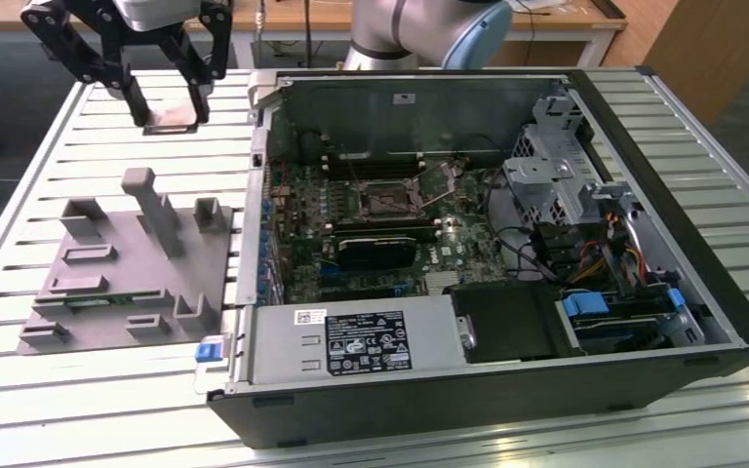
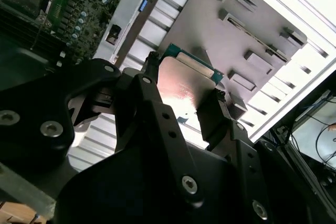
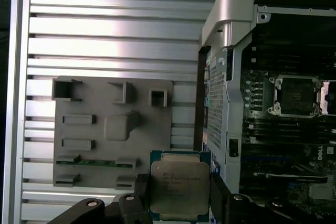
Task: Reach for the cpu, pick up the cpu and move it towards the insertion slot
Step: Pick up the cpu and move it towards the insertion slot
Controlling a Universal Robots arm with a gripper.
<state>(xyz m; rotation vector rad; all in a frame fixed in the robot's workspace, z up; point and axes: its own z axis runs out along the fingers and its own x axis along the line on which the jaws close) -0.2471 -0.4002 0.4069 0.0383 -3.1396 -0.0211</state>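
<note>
Slatted table below; gripper raised, pointing down, fingers pinching cpu, beside open computer case

Silvery cpu with a green-blue rim; black end effector; grey plastic holder; green circuit board; pale ribbed bench.
</note>
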